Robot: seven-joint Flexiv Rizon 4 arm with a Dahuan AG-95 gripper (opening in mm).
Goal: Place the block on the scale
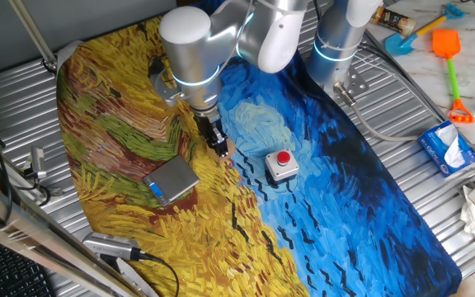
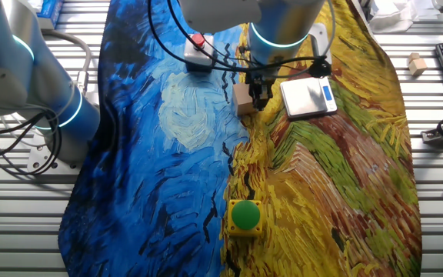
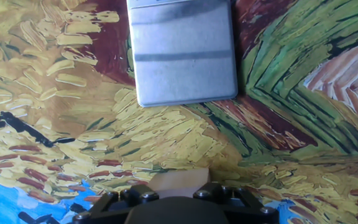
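We are at the picking step. Our gripper [image 2: 258, 98] is low over the painted cloth [image 2: 168, 169], and the block [image 2: 242, 100] sits on the cloth just beside the fingers, perhaps between them. We cannot tell whether the fingers are apart or already clamped on it; the hand view shows only the block's top edge. The scale [image 3: 183, 51] lies near, with its metal top bare. Next, we judge, the block needs a firm hold, a lift, and a short carry over the plate.
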